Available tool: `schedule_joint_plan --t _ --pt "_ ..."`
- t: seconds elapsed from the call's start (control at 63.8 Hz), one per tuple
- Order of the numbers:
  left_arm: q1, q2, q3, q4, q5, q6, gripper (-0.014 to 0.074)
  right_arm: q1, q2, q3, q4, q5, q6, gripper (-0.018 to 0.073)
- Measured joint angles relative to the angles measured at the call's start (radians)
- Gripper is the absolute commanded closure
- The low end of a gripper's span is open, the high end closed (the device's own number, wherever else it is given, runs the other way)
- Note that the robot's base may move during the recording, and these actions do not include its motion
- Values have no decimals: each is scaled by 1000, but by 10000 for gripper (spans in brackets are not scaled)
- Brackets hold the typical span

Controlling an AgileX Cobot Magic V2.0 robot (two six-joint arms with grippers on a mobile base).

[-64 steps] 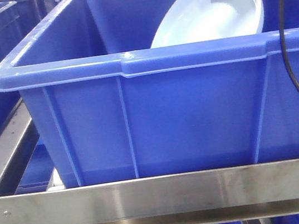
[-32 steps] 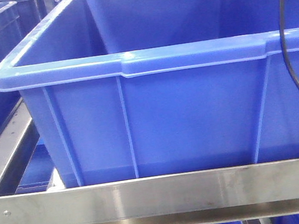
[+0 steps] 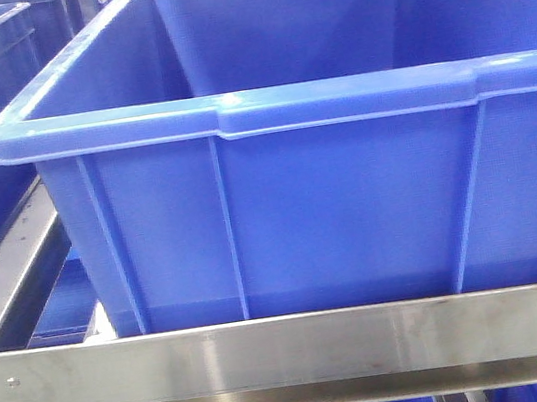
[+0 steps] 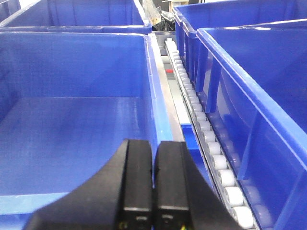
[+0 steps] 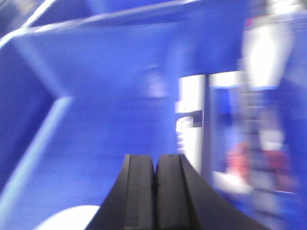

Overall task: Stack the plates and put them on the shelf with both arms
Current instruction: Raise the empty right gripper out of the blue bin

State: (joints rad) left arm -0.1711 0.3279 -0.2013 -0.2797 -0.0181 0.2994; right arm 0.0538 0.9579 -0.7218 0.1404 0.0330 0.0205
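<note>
Blue crates [image 3: 329, 202] sitting behind steel shelf rail [image 3: 291, 354], front view.
Left hand [image 4: 153, 191] hovering w/ fingers pressed together, holding nothing, empty crate [image 4: 72, 129] ahead-left, roller track [image 4: 201, 129] to its right. Right hand [image 5: 155, 191] likewise closed, empty; pale plate [image 5: 72, 218] edge showing below-left, blurred.

Deep blue plastic crates [image 3: 300, 206] in rows beside a white roller conveyor track [image 4: 206, 139], brightly lit.
</note>
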Motion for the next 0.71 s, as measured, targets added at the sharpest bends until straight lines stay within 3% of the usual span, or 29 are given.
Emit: schedule_joint_plan --t 0.329,0.706 --pt "0 0 0 0 0 0 516 -19 -339 237 -5 17 0 505" --pt "0 0 0 0 0 0 516 -19 -777 365 -8 290 0 505"
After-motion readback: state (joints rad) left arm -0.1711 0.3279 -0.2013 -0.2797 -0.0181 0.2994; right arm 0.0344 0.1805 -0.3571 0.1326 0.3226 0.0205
